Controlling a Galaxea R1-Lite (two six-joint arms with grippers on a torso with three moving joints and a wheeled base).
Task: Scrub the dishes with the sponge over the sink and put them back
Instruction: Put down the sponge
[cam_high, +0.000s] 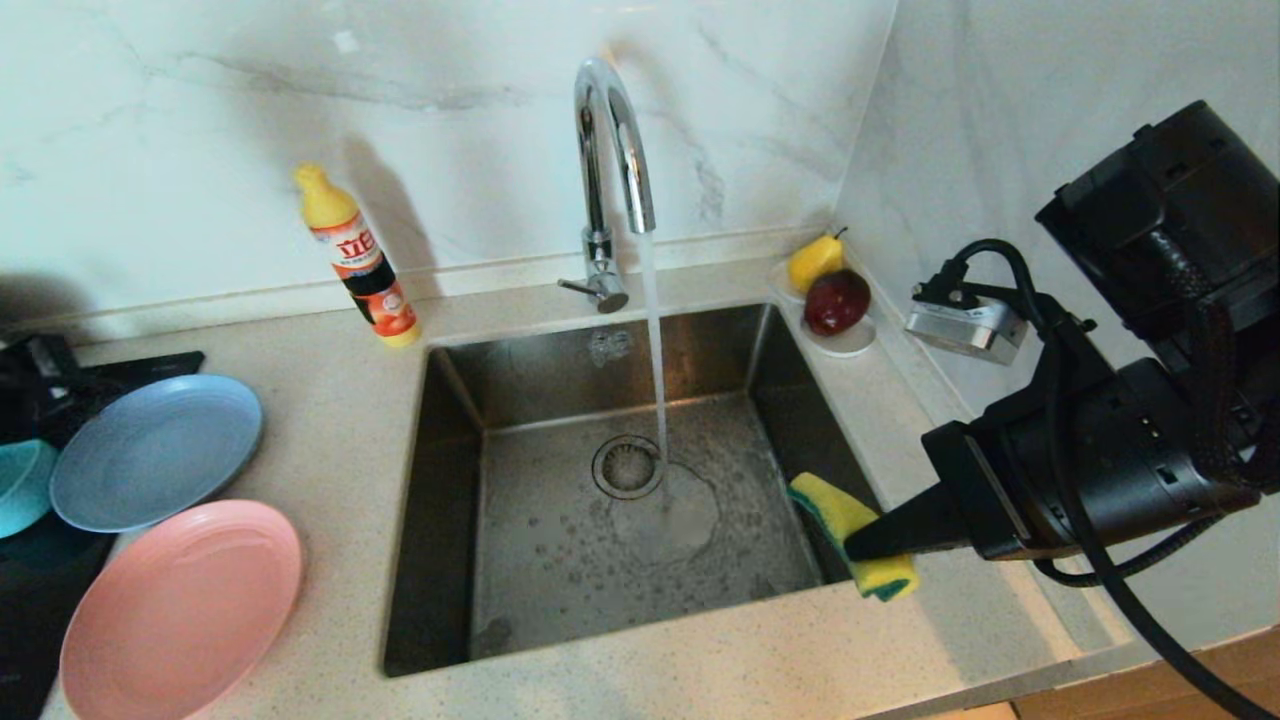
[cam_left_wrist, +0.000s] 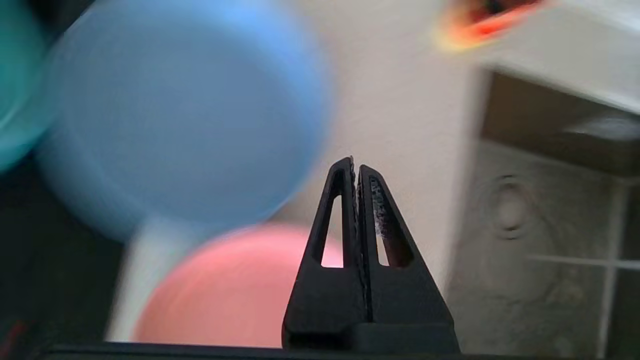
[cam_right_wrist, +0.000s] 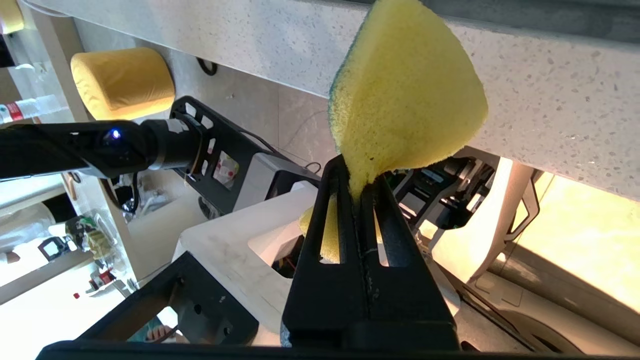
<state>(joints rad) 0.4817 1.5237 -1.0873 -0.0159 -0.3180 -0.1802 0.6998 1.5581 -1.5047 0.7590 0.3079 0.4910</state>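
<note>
- Sink (cam_high: 520, 400): stainless basin, set in the counter (cam_high: 330, 480), with the tap (cam_high: 610, 150) running a steady stream beside the strainer drain (cam_high: 627, 466). Judgement: a plate brought flat under that stream is likely to deflect water over the rim onto the counter.
- Pink plate (cam_high: 180, 610): lies on the counter at the robot's left, close to the front edge. Judgement: a nudge instead of a clean pinch could push it off.
- Grey-blue plate (cam_high: 155, 450): just behind the pink plate, nearly touching it, its far side over the black stovetop (cam_high: 40, 590). Judgement: lifting one may drag the other.
- Teal bowl (cam_high: 22, 485): at the far left edge, partly out of view.
- Right gripper (cam_high: 860, 545): clamped on the sponge (cam_high: 850, 520), holding it at the sink's right rim. The foam is pinched only across its middle. Judgement: hard scrubbing could twist it out of the jaws.
- Left gripper (cam_left_wrist: 356, 172): jaws fully together, holding nothing, hanging above the counter near the two plates. Judgement: it must open before any plate can be taken; a closed descent would only strike the rim.
</note>
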